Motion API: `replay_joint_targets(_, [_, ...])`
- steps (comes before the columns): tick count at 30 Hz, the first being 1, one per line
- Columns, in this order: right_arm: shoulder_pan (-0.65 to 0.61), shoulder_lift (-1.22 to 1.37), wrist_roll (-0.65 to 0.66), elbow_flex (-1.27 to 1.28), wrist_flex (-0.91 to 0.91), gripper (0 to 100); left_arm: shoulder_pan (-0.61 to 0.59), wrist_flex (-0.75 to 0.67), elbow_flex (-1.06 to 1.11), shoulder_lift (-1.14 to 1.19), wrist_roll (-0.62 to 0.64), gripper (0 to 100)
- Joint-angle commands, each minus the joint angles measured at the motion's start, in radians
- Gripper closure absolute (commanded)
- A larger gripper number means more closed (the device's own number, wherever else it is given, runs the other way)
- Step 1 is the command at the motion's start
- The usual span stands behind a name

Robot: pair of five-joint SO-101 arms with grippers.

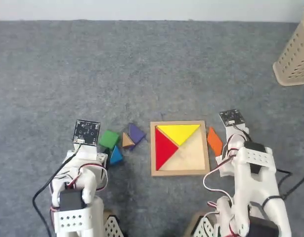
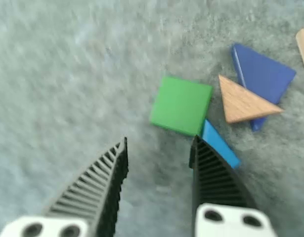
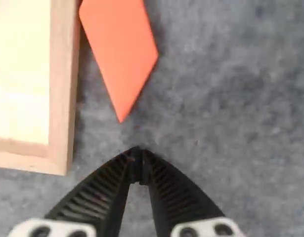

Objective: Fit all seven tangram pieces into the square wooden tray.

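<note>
**Two of seven in, five outside: next pick pending**

Left gripper (image 2: 159, 160): fingers apart, nothing between them, tips just short of the green square (image 2: 181, 104). Right gripper (image 3: 138, 159): fingers together, empty, tips near the pointed end of the orange parallelogram (image 3: 119, 49), not touching it.

Going outward in the high view, the tray (image 1: 180, 172) sits centre, slightly low. The yellow triangle (image 1: 179, 132) fills its upper part and the red triangle (image 1: 164, 147) its left. The lower right is bare wood. The orange parallelogram lies on the grey mat (image 1: 142, 64) just right of the tray. Left of the tray is a cluster: green square, light-blue triangle (image 2: 220, 144) below it, then the wooden triangle (image 2: 243, 101) and dark blue piece (image 2: 263, 74) nearer the tray.

My read of the step is mid-fill. The left arm looks best placed for the green square. It needs to drop with fingers straddling the piece, then carry it right to the bare wood. The right gripper would have to open first, and the orange piece lies flat, so it offers only thin edges to grip.

Views: the high view gives the tray's fill and the layout. The left wrist view gives contacts. The light-blue triangle touches the green square's corner, and the wooden triangle looks to overlap the dark blue piece. The right wrist view puts the orange piece just beside the tray rim. I cannot tell whether they touch.
</note>
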Motion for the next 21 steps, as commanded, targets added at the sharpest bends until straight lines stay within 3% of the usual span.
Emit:
replay_joint_targets(1, [0.010, -0.025, 0.015, 0.003, -0.027, 98.8, -0.140, -0.058, -0.101, -0.017, -0.215, 81])
replay_joint_targets(6, [0.010, -0.025, 0.017, 0.005, -0.027, 98.8, -0.236, -0.006, -0.361, 0.043, -0.307, 80])
replay_joint_targets(12, [0.010, -0.025, 0.017, 0.006, -0.027, 98.8, -0.230, 0.072, -0.625, 0.473, -0.333, 80])
replay_joint_targets(17, [0.010, -0.025, 0.017, 0.006, -0.027, 98.8, -0.117, 0.196, -0.823, 0.872, -0.322, 80])
replay_joint_targets(21, [0.010, -0.025, 0.017, 0.006, -0.028, 99.0, 0.006, 0.170, -0.912, 1.069, -0.235, 80])
